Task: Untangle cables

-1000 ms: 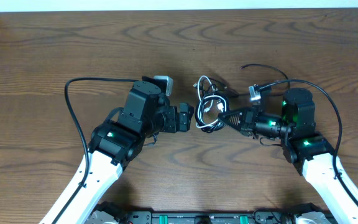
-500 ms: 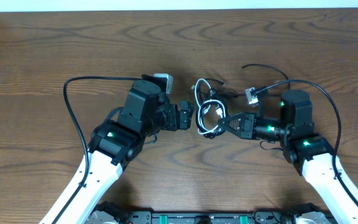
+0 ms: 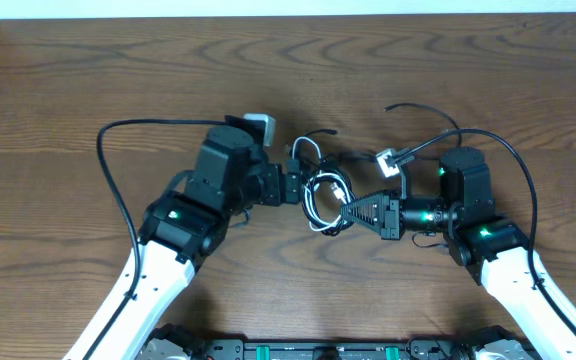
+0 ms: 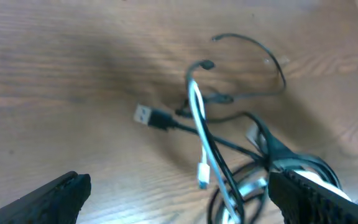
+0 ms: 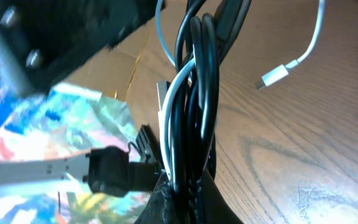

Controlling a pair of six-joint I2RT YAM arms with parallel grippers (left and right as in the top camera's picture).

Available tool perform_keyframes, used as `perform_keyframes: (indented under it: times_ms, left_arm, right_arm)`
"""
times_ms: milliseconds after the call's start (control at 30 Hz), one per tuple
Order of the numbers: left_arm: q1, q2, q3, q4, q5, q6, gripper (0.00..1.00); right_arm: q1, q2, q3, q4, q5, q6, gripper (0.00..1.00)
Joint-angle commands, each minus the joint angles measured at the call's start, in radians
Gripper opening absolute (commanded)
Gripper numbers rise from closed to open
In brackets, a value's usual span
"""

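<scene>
Even, soft light, overhead view sharp, left wrist view motion-blurred, cables soft-focused close up.

The left arm enters from the lower left edge and reaches up and inward. Its white link leads into black joint housings, one of which shows a green light. The left gripper points toward the right arm with its jaws spread wide and nothing between them. In the left wrist view its fingers sit at opposite frame edges.

The right arm enters from the lower right, wrist turned toward the left arm. The right gripper has its jaws clamped on the cables. The two grippers are near each other, not touching.
</scene>
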Motion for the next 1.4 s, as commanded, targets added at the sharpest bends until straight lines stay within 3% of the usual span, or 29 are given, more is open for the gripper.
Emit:
perform_keyframes:
  times_ms: [0, 167, 500, 733, 1100, 1300, 1367]
  left_arm:
    - [0.043, -0.002, -0.003, 0.013, 0.084, 0.026, 0.98]
    - [0.076, -0.001, -0.003, 0.011, 0.219, 0.086, 0.98]
    - [0.076, -0.001, -0.003, 0.005, 0.224, 0.095, 0.98]
    - [0.076, 0.021, -0.003, -0.002, 0.224, -0.032, 0.98]
    - [0.076, 0.174, -0.003, 0.061, 0.257, -0.33, 0.98]
    - [0.091, 0.174, -0.003, 0.201, 0.249, -0.336, 0.34]
    - [0.102, 0.174, -0.003, 0.229, 0.25, -0.336, 0.22]
  right_arm:
    - [0.007, -0.005, 0.018, 0.003, -0.109, -0.164, 0.01]
    - [0.006, -0.005, 0.018, 0.004, -0.117, -0.229, 0.01]
    - [0.006, -0.005, 0.018, 0.002, -0.109, -0.167, 0.01]
    - [0.006, -0.005, 0.018, -0.006, -0.116, -0.235, 0.01]
    - [0.006, -0.005, 0.018, -0.009, -0.116, -0.298, 0.01]
    - [0.006, -0.005, 0.018, -0.053, -0.055, -0.31, 0.01]
    - [0.006, -0.005, 0.018, -0.079, -0.029, -0.312, 0.01]
